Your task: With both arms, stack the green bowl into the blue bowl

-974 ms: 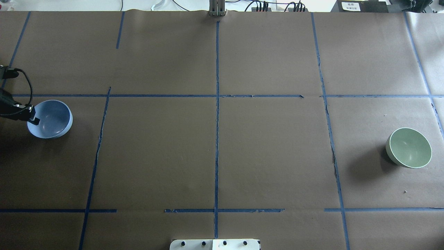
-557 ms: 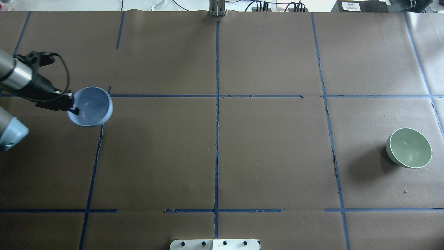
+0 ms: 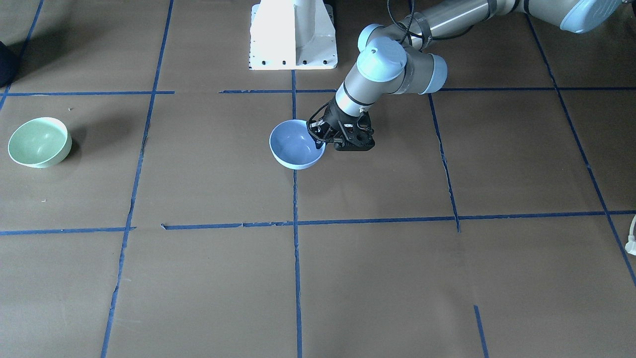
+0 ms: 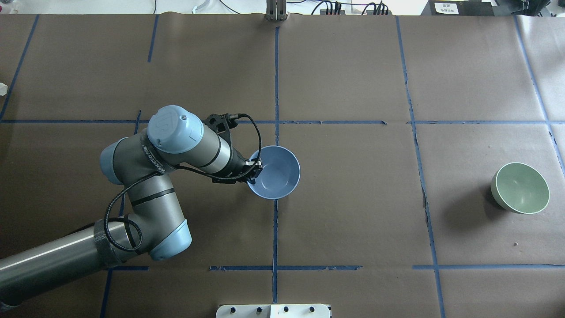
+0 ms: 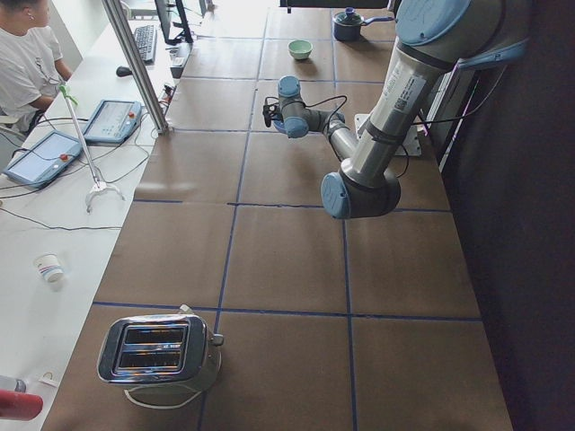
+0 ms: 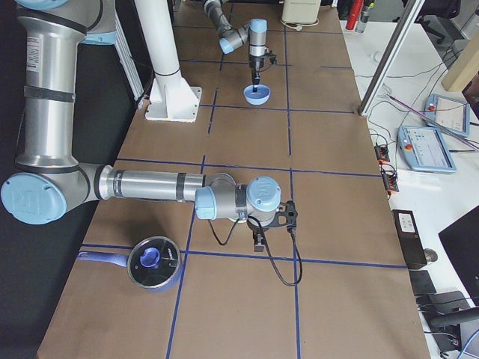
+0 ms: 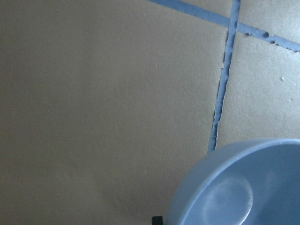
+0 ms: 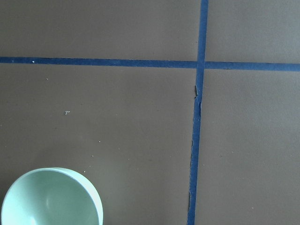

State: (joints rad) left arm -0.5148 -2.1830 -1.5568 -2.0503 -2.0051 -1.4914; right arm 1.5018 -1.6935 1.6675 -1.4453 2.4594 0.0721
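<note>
The blue bowl (image 4: 279,173) is gripped at its rim by the left gripper (image 4: 255,171), on the side of the bowl towards the robot's left. The fingers are closed narrowly on the wall of the bowl, one inside the rim and one outside. The bowl is held upright with its opening upward, over the central line of blue tape (image 4: 275,229) near the middle of the table (image 4: 353,221). Whether it rests on the paper or hangs just above cannot be told. The left arm (image 4: 176,137) is bent sharply at the elbow and reaches in from the robot's left, with a black cable looped along the wrist.

The green bowl (image 4: 521,188) is seen upright on the table, well apart from the blue bowl, far over on the robot's right. It is touched by nothing. In the right wrist view only part of it is caught, at the lower left corner, beside a crossing of tape lines.

The right gripper (image 6: 258,241) is shown mainly in the exterior right view, pointing down above the table at the end of the outstretched right arm (image 6: 150,185). How its fingers stand cannot be told. A saucepan (image 6: 153,263) with a blue-knobbed lid is seen on the table near that arm.
</note>
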